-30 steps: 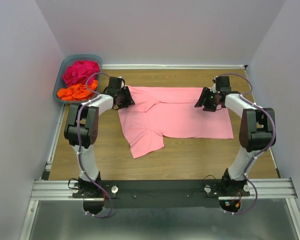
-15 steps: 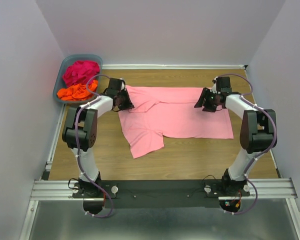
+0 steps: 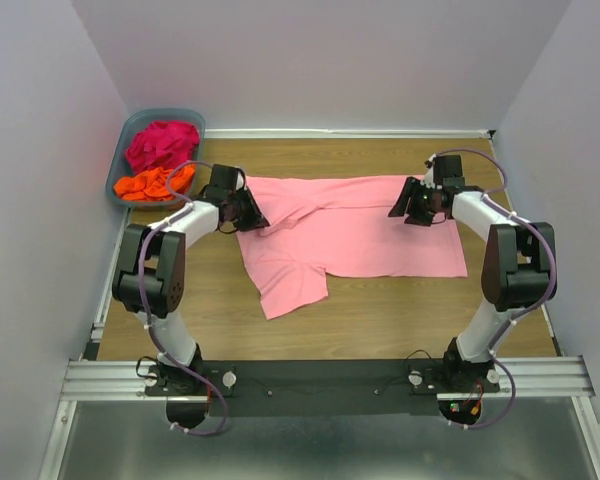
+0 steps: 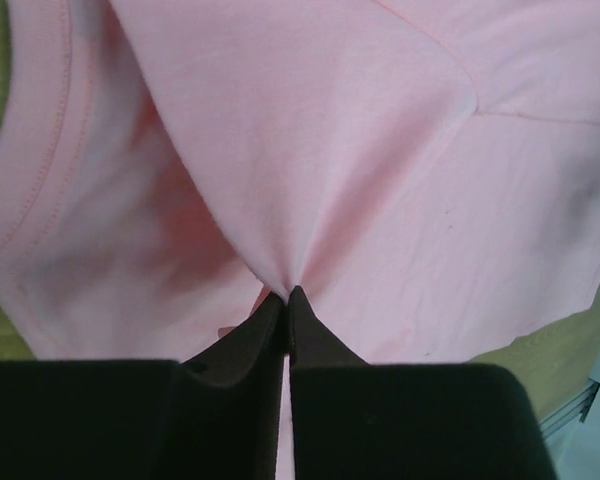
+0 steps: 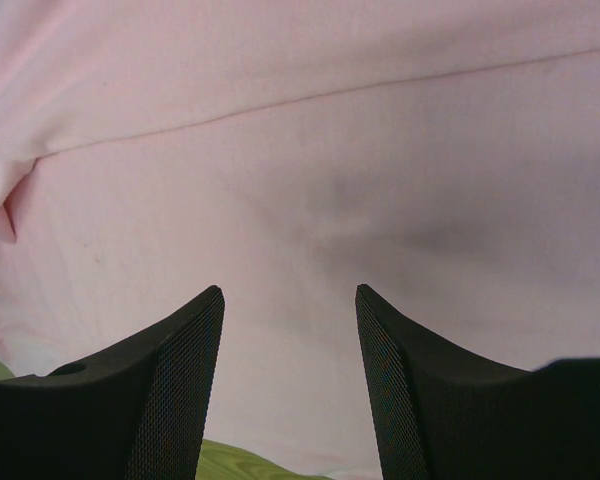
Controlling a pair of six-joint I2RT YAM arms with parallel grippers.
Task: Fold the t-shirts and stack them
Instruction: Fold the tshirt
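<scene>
Left wrist view alone shows left claw [image 4: 285, 295] pinching pink t-shirt [image 4: 310, 130].

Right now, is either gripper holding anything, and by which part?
The left gripper is shut on the pink shirt, pinching a raised fold at its left end. The right gripper is open above the shirt, holding nothing.

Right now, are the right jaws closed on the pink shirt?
No, the right jaws stand wide apart over the light pink t-shirt.

Bright even light, min. shadows
</scene>
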